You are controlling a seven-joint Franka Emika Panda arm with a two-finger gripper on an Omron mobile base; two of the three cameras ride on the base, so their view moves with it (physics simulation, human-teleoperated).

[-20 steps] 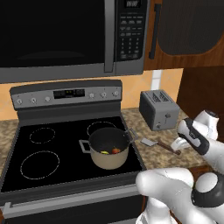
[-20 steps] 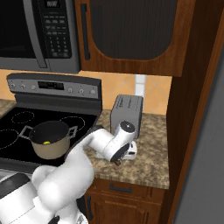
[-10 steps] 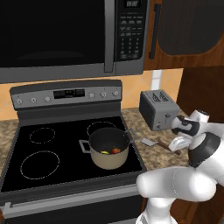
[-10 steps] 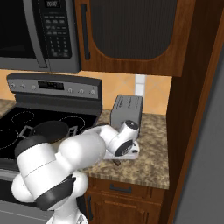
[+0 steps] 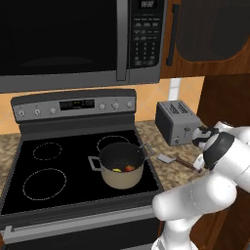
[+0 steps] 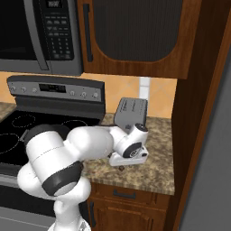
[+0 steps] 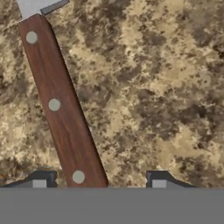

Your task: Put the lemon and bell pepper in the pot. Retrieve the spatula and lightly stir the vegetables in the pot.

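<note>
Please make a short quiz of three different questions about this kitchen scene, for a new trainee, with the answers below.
1. True or false: the lemon and the bell pepper lie inside the pot.
2. Multiple choice: the spatula lies on
A. the stove
B. the counter, in front of the toaster
C. the inside of the pot
3. Fill the gap: in the hand view, the spatula's brown handle runs between the two fingertips of the gripper, nearer to the ____ one in that picture.

Key
1. True
2. B
3. left; the tips stand apart on either side of the handle, and no contact is visible.
</note>
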